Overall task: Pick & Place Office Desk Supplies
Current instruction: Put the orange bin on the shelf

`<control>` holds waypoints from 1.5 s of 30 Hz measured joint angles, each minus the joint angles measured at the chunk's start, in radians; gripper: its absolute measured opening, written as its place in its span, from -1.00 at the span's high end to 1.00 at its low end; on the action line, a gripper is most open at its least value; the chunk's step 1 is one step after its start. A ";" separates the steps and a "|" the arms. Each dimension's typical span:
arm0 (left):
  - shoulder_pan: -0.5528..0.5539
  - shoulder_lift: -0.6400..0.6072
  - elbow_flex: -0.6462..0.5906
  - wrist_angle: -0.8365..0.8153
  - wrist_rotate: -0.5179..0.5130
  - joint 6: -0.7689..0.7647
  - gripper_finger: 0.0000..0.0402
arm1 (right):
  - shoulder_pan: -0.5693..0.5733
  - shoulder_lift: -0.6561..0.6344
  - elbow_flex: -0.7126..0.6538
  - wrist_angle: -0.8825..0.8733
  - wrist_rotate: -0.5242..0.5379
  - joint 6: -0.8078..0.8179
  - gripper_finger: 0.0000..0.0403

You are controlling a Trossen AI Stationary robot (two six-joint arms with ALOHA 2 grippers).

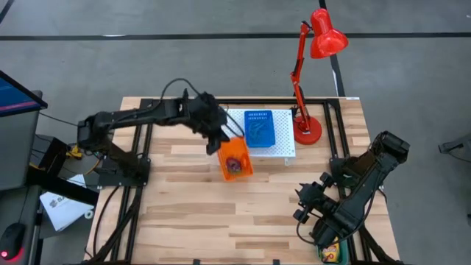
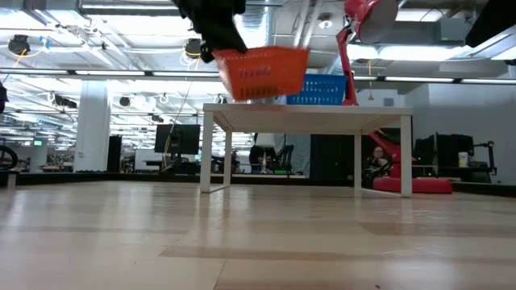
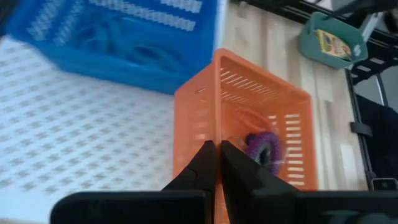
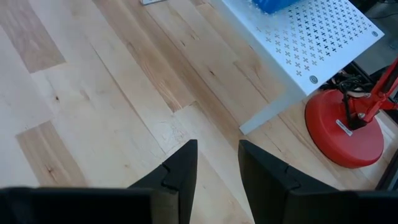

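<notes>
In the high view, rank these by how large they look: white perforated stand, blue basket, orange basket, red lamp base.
1. White perforated stand, largest.
2. Blue basket.
3. Orange basket, lifted in the left end effector, so nearer the camera; its rank against the blue one is unsure.
4. Red lamp base, smallest.

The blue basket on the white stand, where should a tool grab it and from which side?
Probably the blue basket's thin upright rim wall, from above, one finger inside and one outside. It sits open-topped on the white stand; the left tool pinches the orange basket's wall likewise.
</notes>
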 joint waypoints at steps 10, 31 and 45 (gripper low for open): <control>0.165 0.001 0.000 -0.067 0.059 0.074 1.00 | -0.006 0.000 0.000 0.007 0.003 0.001 0.44; 0.323 0.011 0.000 -0.042 0.058 0.237 1.00 | -0.013 0.000 0.000 0.013 0.026 -0.008 0.44; 0.350 0.110 0.001 0.017 0.073 0.294 0.97 | -0.070 0.000 0.000 0.065 0.025 -0.072 0.44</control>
